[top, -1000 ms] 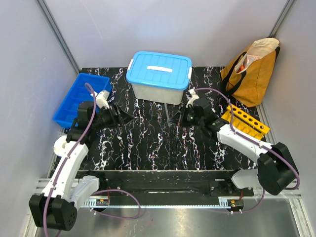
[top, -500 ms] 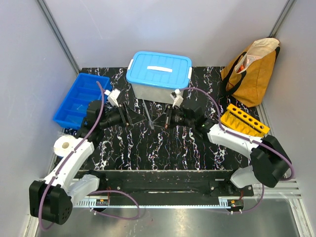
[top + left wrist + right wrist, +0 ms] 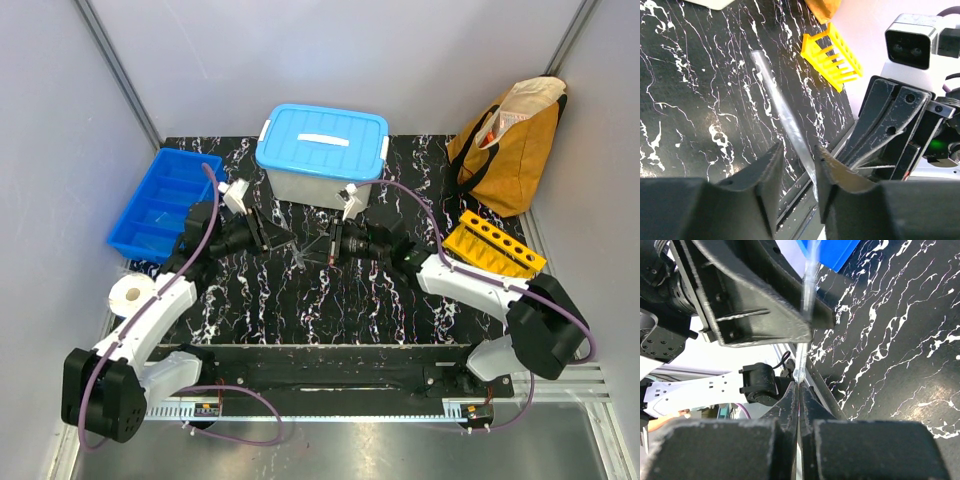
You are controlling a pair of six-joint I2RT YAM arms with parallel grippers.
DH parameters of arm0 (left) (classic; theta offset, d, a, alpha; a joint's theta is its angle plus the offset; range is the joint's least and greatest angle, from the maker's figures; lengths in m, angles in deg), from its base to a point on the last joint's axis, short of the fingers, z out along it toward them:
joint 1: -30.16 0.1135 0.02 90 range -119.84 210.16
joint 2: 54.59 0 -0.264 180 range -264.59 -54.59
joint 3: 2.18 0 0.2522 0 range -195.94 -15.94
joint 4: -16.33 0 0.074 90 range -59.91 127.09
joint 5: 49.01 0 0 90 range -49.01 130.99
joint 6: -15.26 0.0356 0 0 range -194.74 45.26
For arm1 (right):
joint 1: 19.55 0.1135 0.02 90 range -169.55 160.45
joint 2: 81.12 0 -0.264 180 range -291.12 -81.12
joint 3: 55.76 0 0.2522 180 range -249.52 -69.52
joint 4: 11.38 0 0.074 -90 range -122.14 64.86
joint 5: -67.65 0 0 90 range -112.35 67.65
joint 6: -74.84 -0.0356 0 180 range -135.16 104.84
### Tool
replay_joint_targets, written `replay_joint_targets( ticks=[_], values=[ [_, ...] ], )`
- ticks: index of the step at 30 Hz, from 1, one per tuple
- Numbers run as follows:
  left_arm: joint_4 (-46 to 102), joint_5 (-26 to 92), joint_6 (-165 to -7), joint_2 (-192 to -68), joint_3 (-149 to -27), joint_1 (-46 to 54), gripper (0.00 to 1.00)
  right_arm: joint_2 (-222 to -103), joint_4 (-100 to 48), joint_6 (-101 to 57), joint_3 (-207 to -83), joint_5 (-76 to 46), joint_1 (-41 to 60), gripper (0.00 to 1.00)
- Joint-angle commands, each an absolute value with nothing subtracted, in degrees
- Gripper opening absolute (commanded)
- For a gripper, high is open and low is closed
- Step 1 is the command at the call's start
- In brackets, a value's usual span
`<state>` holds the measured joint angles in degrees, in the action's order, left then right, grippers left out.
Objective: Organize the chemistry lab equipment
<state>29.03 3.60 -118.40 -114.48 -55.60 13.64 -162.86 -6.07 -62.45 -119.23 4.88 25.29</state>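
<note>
Right tool (image 3: 799, 386) pinching tube (image 3: 774, 95), left tool (image 3: 797, 152) astride it

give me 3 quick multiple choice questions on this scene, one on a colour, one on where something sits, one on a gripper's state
1. What colour is the tub's lid? A red; B blue; C green
2. Where is the yellow rack? A at the right of the table, near the orange bag; B on top of the tub; C at the table's left edge
3. How is the right gripper? A wide open, empty; B shut on the rack; C shut on a thin transparent tube

Answers: 1 B, the top view shows a blue lid. 2 A, the rack lies beside the bag at the right. 3 C, the right wrist view shows its jaws closed on the tube's end.
</note>
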Motion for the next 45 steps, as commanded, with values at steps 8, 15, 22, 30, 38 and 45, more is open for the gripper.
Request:
replay_joint_targets(
  ticks=[8,15,22,30,38,45],
  values=[
    [26.4,7.8,-121.8,-114.3,-53.6,13.5,0.0,-163.7,-2.8,-63.9,-119.2,4.9,26.0,0.17],
    [51.5,25.9,-112.1,-116.6,-66.5,18.4,0.0,-157.4,-3.3,-61.5,-115.5,1.3,26.0,0.71],
    [60.8,37.8,-106.2,-118.7,-76.7,34.7,0.01,-150.7,-12.2,-53.8,-115.5,-3.4,26.0,1.0],
    [58.6,43.6,-106.0,-126.1,-80.0,51.1,0.04,-147.4,-19.0,-47.0,-119.1,-5.3,26.0,1.0],
    [57.0,47.9,-106.6,-138.8,-85.1,54.4,0.06,-147.9,-17.8,-46.8,-119.0,-5.6,25.9,1.0],
    [55.5,50.7,-106.2,-144.4,-85.5,55.0,0.07,-148.1,-19.1,-44.7,-119.5,-5.8,25.9,1.0]
  ],
)
